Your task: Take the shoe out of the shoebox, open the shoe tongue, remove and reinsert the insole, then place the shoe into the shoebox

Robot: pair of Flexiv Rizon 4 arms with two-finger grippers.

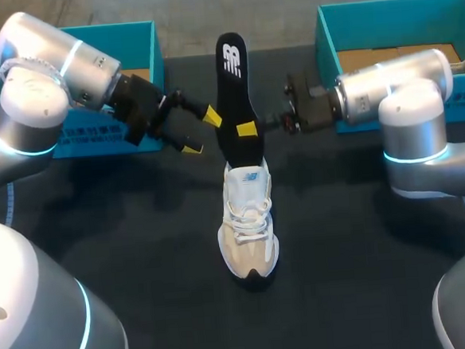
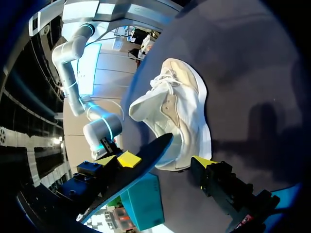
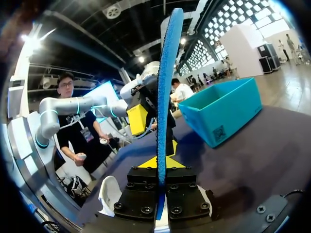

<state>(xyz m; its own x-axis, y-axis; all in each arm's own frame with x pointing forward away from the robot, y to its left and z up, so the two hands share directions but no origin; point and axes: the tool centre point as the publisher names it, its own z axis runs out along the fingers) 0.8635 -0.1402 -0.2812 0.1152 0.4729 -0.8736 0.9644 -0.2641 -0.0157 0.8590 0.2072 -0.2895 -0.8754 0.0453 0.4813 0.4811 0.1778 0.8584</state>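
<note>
A: Done?
B: Apparently unboxed white lace-up shoe (image 1: 248, 221) onto black tabletop (image 1: 143, 268); pulled black foam insole (image 1: 232, 87), gripped upright over shoe's heel by right gripper (image 1: 249, 128), left gripper (image 1: 202, 133) released beside.
A: Left?
B: Reinserting, boxing.

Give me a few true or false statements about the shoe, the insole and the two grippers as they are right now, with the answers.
1. The right gripper is shut on the insole. True.
2. The shoe sits inside a shoebox. False: it stands on the table, in front of the two teal shoeboxes.
3. The left gripper is open. True: its yellow tips stand apart beside the insole.
4. The insole lies flat on the table. False: it is held upright, with its lower end at the shoe's heel.
</note>
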